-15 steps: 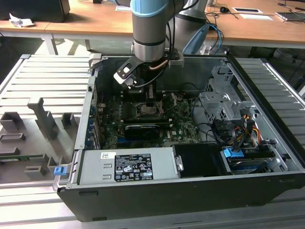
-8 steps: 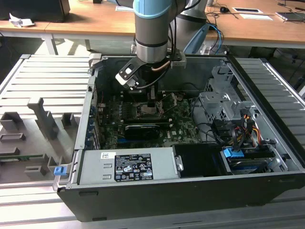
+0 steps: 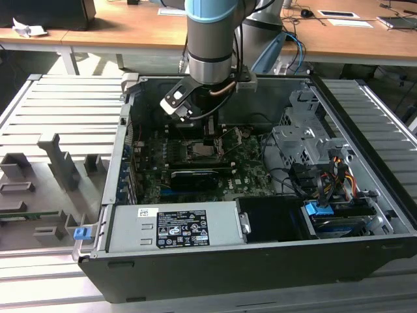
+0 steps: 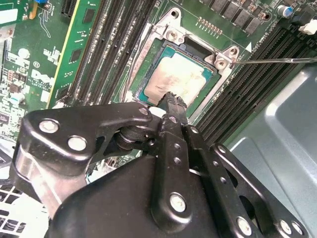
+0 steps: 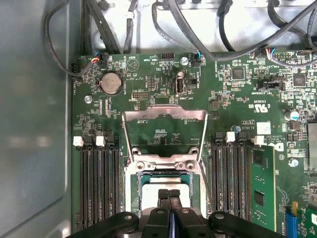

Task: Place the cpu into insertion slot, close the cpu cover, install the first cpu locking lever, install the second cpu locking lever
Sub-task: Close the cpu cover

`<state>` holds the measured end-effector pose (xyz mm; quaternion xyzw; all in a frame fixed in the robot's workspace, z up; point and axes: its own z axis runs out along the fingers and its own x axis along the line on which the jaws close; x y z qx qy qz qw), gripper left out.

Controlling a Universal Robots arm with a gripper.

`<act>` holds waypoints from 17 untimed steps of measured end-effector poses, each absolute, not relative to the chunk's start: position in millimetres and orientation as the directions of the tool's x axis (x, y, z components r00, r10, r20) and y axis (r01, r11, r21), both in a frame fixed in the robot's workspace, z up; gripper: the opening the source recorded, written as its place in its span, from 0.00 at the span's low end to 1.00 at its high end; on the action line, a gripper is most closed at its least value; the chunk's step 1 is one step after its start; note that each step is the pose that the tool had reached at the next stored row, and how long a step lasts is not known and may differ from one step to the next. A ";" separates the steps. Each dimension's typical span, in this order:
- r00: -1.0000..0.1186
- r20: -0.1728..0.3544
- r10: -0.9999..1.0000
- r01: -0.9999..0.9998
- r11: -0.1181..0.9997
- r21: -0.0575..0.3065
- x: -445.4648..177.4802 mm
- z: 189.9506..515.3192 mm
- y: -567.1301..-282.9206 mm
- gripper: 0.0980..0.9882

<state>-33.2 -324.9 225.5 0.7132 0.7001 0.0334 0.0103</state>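
An open computer case [image 3: 260, 277] lies flat, and the robot arm [image 3: 212, 32] reaches into it from twelve o'clock in the exterior view. In that view, a long black card [image 3: 195, 177] lies at six o'clock from the socket area. A grey power supply [image 3: 172, 225] sits at seven o'clock and a metal drive cage [image 3: 303, 140] at three o'clock.

In the second wrist view we see the cpu [image 4: 179, 78] lying flat inside the insertion slot [image 4: 197, 45], its pale metal top faintly smeared. The gripper [image 4: 173, 100] hangs over the chip's near edge. Its two black fingers are pressed together with no gap and grasp nothing. We cannot tell whether the tips touch the chip.

The cpu cover [image 5: 165, 115] stands swung up on its hinge, just beyond the slot in the first wrist view. A thin locking lever [image 4: 277, 60] sticks out free beside the socket, not latched. Memory slots [image 5: 101, 188] flank the socket on both sides.

We judge the chip placed, with the cover and both levers not yet done. The risks follow from that:
- If the chip is not fully seated, a downward push from the fingertips could bend socket pins.
- A sideways brush could nudge the chip askew.
- The upright cover could drop unguided onto the chip, or the fingers could snag on the loose lever.
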 end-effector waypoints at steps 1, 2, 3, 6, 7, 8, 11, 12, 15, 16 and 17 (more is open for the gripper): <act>0.017 0.033 0.999 0.998 -0.019 0.061 -33.0 225.7 -324.9 0.01; 0.017 0.033 0.999 0.998 -0.019 0.061 -32.7 226.0 -324.9 0.01; 0.017 0.033 0.999 0.998 -0.019 0.061 -32.4 226.2 -324.9 0.01; 0.017 0.032 0.999 0.998 -0.019 0.060 -30.6 226.8 -324.9 0.01; 0.017 0.032 0.999 0.998 -0.019 0.060 -30.3 227.0 -324.9 0.01; 0.017 0.031 0.999 0.998 -0.019 0.060 -30.1 227.3 -324.9 0.01; 0.017 0.030 0.999 0.998 -0.019 0.060 -29.4 228.8 -324.8 0.01; 0.017 0.030 0.999 0.998 -0.019 0.060 -29.3 229.1 -324.8 0.01; 0.017 0.029 0.999 0.998 -0.019 0.060 -28.7 230.1 -324.8 0.01; 0.017 0.029 0.999 0.998 -0.019 0.060 -28.4 230.8 -324.8 0.01; 0.017 0.029 0.999 0.998 -0.019 0.060 -28.2 231.2 -324.8 0.01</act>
